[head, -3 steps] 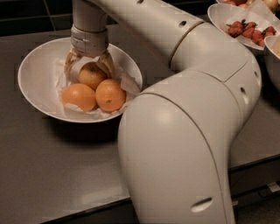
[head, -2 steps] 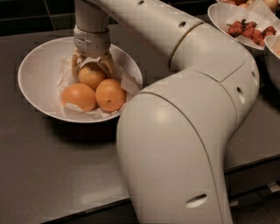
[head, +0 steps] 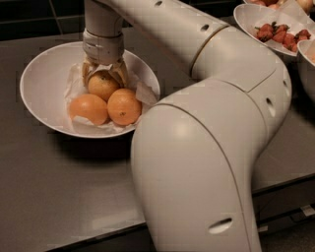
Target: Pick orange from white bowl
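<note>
- Dark grey tabletop [head: 59, 192] fills most of the view, and a strip of black tiled wall [head: 34, 15] runs behind the white bowl.
- On that tabletop sits the white bowl [head: 37, 74], wide and shallow, lined with crumpled white paper [head: 145, 93] that pokes up along its near right rim.
- Inside the white bowl, toward its back, lies the orange [head: 102, 88], duller and more brownish than the others, with a small dark dot on its skin.
- Just in front of it in the same bowl lie two brighter oranges [head: 88, 109] side by side, touching each other, with the dull one resting against them from behind.
- Coming straight down into the white bowl, the gripper [head: 104, 80] straddles the orange, one finger on each side of it, still closing and not yet gripping the fruit.
- Whether the orange rests on the paper or is clear of it cannot be told.
- From above the bowl, the bulky white arm [head: 206, 147] sweeps right and then down past the bowl's right rim, covering much of the tabletop.
- Well apart from the white bowl, at the far right, stands a second white bowl [head: 251, 22] holding red strawberries [head: 283, 34].
</note>
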